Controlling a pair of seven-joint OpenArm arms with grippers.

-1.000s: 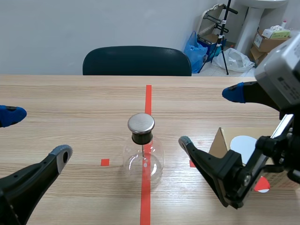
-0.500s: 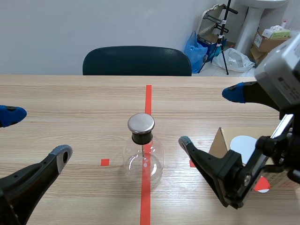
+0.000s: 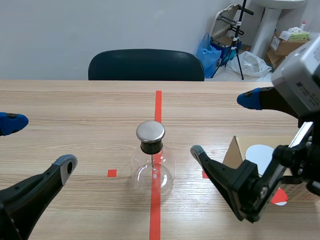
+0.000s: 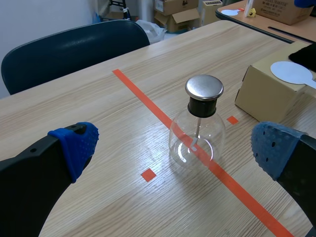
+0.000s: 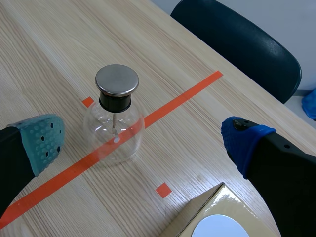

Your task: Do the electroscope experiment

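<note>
The electroscope (image 3: 152, 161) is a round clear glass flask with a black stopper and a flat metal disc on top; it stands on the red tape line at the table's middle. It also shows ahead of my left gripper (image 4: 175, 143) as the electroscope (image 4: 198, 127), and ahead of my right gripper (image 5: 143, 134) as the electroscope (image 5: 114, 118). My left gripper (image 3: 37, 142) is open at the left, well apart from the flask. At the right my right gripper (image 3: 224, 126) is open too, clear of the flask, with nothing between its fingers.
A cardboard box (image 3: 240, 152) with a white round disc (image 3: 261, 156) on top sits at the right, under my right arm. The same box (image 4: 269, 91) lies beside the flask in the left wrist view. A dark chair (image 3: 146, 65) stands behind the table's far edge.
</note>
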